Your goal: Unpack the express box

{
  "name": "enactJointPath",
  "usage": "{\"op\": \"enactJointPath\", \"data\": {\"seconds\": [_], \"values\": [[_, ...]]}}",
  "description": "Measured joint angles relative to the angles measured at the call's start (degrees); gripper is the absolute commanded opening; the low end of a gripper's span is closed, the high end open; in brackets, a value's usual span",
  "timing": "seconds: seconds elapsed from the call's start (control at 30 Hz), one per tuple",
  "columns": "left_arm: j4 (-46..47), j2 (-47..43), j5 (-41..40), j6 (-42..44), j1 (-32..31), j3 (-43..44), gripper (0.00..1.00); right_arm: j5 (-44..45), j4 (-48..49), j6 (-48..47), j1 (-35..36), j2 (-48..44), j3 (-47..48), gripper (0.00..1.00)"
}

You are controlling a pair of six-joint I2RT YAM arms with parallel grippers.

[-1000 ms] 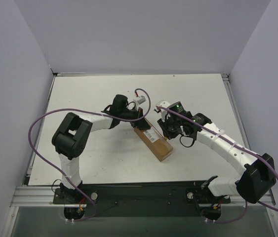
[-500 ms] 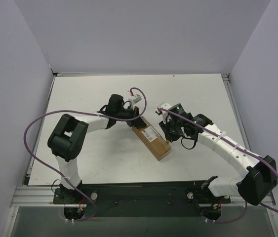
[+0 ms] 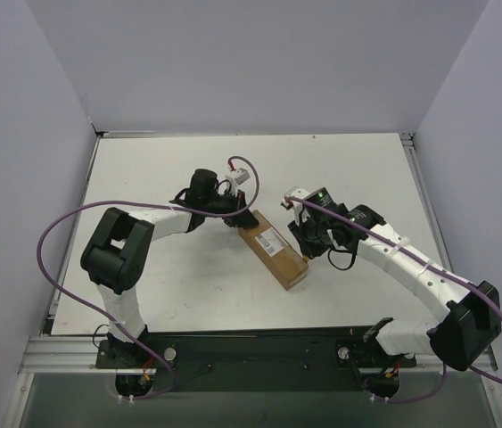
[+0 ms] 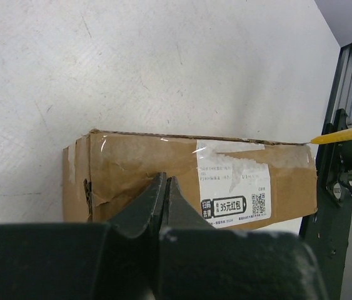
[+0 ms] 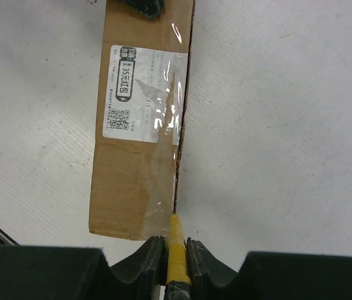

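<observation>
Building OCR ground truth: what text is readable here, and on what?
"35元红包": black banner on the white label of the express box.
Small characters left of that banner: too blurred to read.
Fine print above the banner and around the QR code: too small to read.

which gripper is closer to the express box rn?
Left. The left gripper, shut, is over the far end of the express box; right gripper sits just off its near end, only its yellow knife reaching the edge.

Slim yellow knife points across a scuffed white table.
</observation>
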Motion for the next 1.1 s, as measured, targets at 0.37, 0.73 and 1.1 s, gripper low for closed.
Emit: {"op": "enactJointPath", "data": {"seconds": [0.37, 0.73, 1.1], "values": [[1.25, -0.39, 1.70, -0.37, 0.63, -0.48, 0.09, 0.00, -5.07, -1.68, -0.24, -1.09, 3.34, 0.00], [-0.74, -8.15, 7.63, -3.41, 5.77, 1.57, 0.00, 0.66, 1.88, -8.76, -6.56, -0.37, 9.62, 0.00], [-16.46, -14.08, 1.11, 7.67, 8.87, -6.82, 0.00, 1.29, 4.74, -12.74, -5.92, 0.87, -4.20, 0.00]]}}
